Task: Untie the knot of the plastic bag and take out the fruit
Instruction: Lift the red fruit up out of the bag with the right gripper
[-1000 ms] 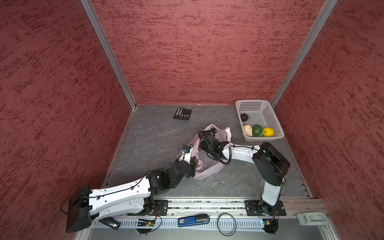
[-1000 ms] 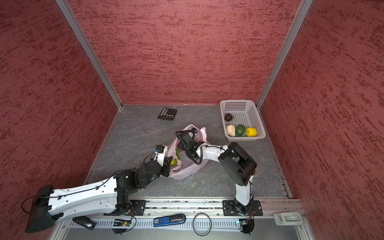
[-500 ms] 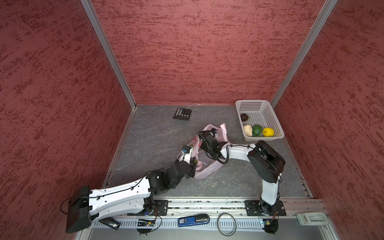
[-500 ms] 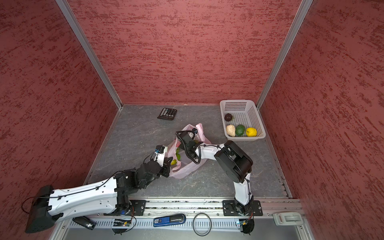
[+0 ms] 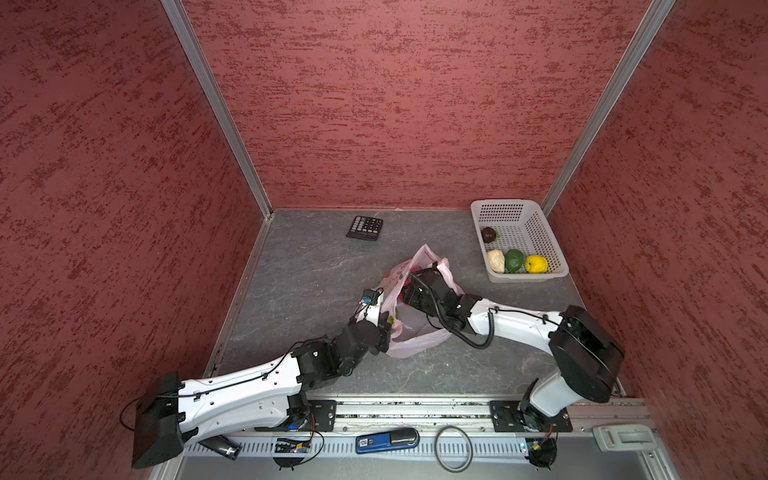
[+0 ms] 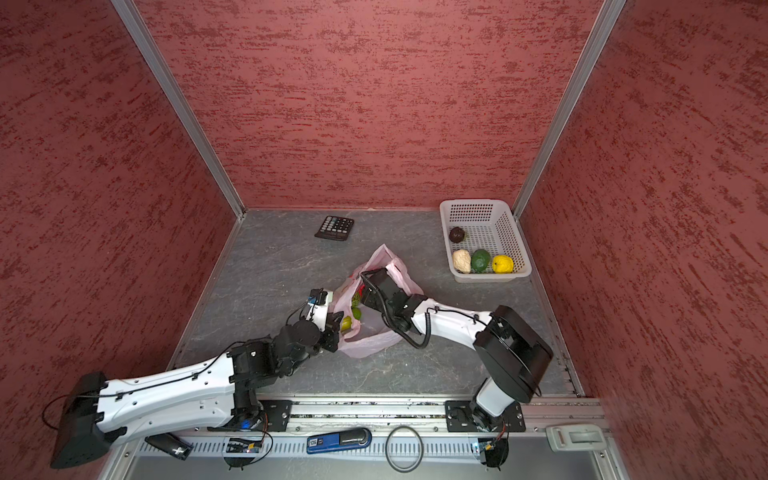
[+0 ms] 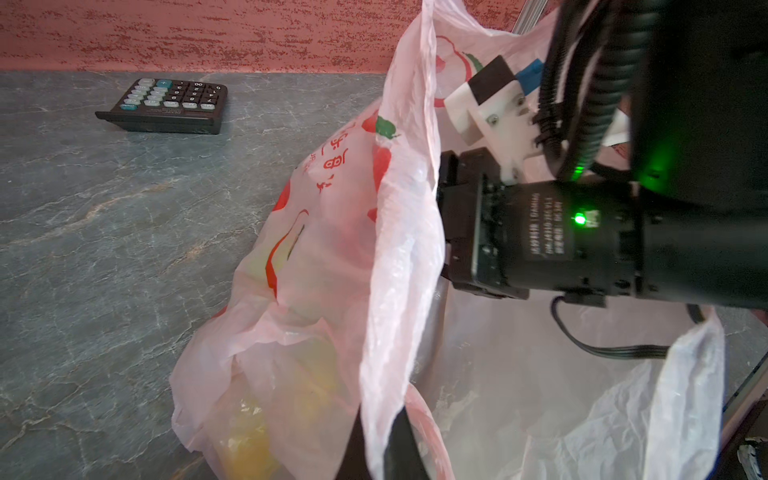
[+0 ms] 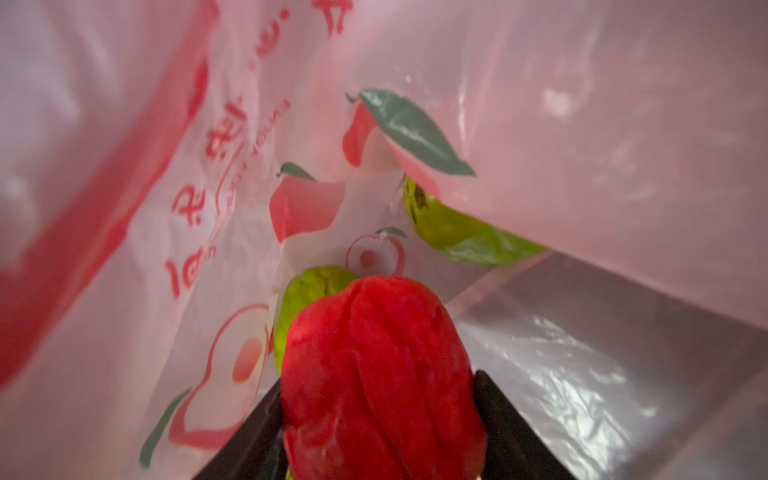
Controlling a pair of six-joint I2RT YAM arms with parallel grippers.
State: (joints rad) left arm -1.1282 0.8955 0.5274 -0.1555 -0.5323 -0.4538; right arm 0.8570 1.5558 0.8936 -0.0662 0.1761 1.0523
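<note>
1. The thin translucent pale pink plastic bag [image 5: 417, 344] with red printed marks lies near the middle of the grey marbled tabletop [image 5: 311, 270], its mouth open.
2. Up above the table at the bag's near edge, the left gripper [image 7: 376, 452] has its 2 dark fingers pinched tight on a strip of the pink film, which rises taut from them.
3. The right gripper [image 8: 378, 386] is buried inside the bag. In both top views only its black body shows above the film.
4. And there it is in the right wrist view: 2 black fingers press on either side of a red toy fruit [image 8: 374, 340], ridged and glossy, firmly gripped.
5. Deeper in the bag lie 2 light green toy fruits [image 8: 457, 237], 1 just behind the red one, 1 half under a fold of film.
6. In the left wrist view a yellowish piece [image 7: 249, 440] shows through the film low in the bag.
7. Over by the right wall, the white perforated plastic basket [image 5: 505, 211] holds 4 pieces. There is a dark brown piece [image 5: 489, 235], then a beige piece [image 5: 496, 260], a dark green piece [image 5: 515, 260] and a yellow piece [image 5: 536, 264] in a row along its near wall.
8. A black calculator [image 5: 365, 227] lies flat near the back wall, well apart from the bag.
</note>
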